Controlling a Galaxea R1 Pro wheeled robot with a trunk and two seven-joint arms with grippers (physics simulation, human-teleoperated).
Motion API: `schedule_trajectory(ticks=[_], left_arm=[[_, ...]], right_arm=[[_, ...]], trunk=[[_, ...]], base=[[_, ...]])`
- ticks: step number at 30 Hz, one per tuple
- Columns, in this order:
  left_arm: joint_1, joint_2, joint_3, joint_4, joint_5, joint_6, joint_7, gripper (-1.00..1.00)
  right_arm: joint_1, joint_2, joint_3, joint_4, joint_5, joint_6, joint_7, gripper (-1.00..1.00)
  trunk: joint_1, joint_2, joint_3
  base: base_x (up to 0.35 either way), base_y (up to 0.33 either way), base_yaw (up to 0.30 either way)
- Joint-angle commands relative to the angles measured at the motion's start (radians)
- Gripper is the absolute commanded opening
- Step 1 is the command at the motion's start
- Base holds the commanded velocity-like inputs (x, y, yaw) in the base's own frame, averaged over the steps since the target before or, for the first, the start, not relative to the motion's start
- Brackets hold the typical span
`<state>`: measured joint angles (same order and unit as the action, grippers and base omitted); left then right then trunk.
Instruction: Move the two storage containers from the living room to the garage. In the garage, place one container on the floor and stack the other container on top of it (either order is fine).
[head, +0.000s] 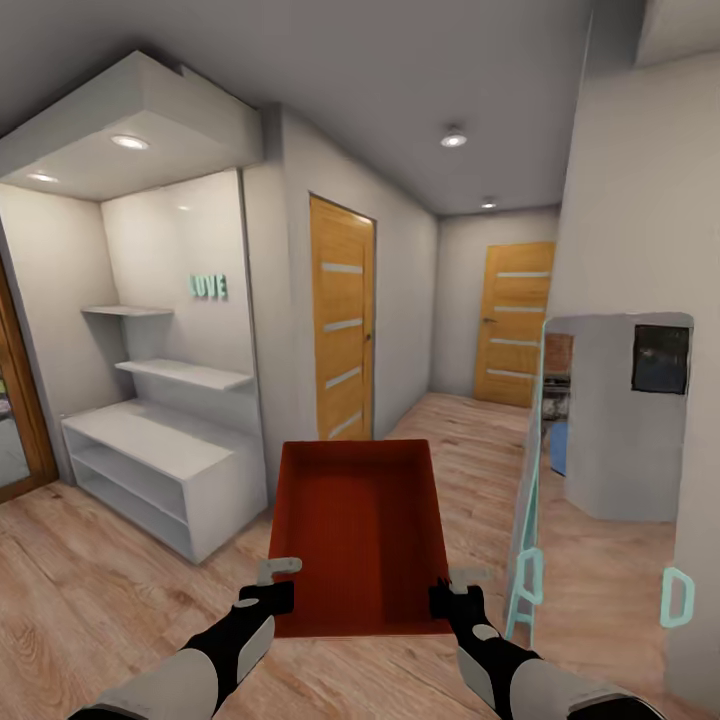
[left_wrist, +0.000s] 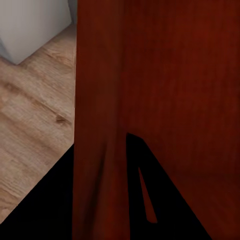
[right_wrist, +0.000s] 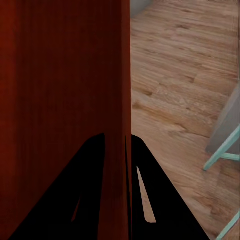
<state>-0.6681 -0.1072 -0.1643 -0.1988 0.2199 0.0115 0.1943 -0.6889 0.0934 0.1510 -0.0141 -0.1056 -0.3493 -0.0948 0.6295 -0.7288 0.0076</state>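
A red-orange bin is held up in front of the robot, above the wood-plank floor, its open top facing the head camera so that its bare bottom shows. The left end effector clamps the bin's near left corner and the right end effector clamps the near right corner; each is closed on the bin's side wall. In the left wrist view the dark fingers straddle the bin wall, one on either side of it, with plank floor and a white cabinet corner beyond. In the right wrist view the fingers likewise pinch the wall, the bin's ribbed inside on one side and floor on the other, with a pale teal chair leg near. Beyond the bin's left side stands a white shelf unit in an alcove, two wall shelves above it and teal letters on the wall. Straight beyond the bin is a wooden door, and a second wooden door closes the corridor's far end. Just to the bin's right is a pale teal frame, and in it a mirror reflecting a grey wall with a dark picture.
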Motion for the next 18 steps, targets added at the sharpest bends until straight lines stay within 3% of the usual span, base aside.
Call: schedule_trajectory(ticks=[1,18], left_arm=[[-0.001,0.050,0.080,-0.028,-0.007,-0.028,0.013,-1.00],[-0.001,0.050,0.080,-0.028,-0.007,-0.028,0.013,-1.00]], right_arm=[[0.000,0.000,-0.027,0.014,-0.017,-0.005,0.000,-1.00],[0.000,0.000,-0.027,0.014,-0.017,-0.005,0.000,-1.00]], trunk=[[0.001,0.000,0.000],[0.001,0.000,0.000]], base=[[0.322,0.160,-0.191],[0.322,0.163,-0.227]])
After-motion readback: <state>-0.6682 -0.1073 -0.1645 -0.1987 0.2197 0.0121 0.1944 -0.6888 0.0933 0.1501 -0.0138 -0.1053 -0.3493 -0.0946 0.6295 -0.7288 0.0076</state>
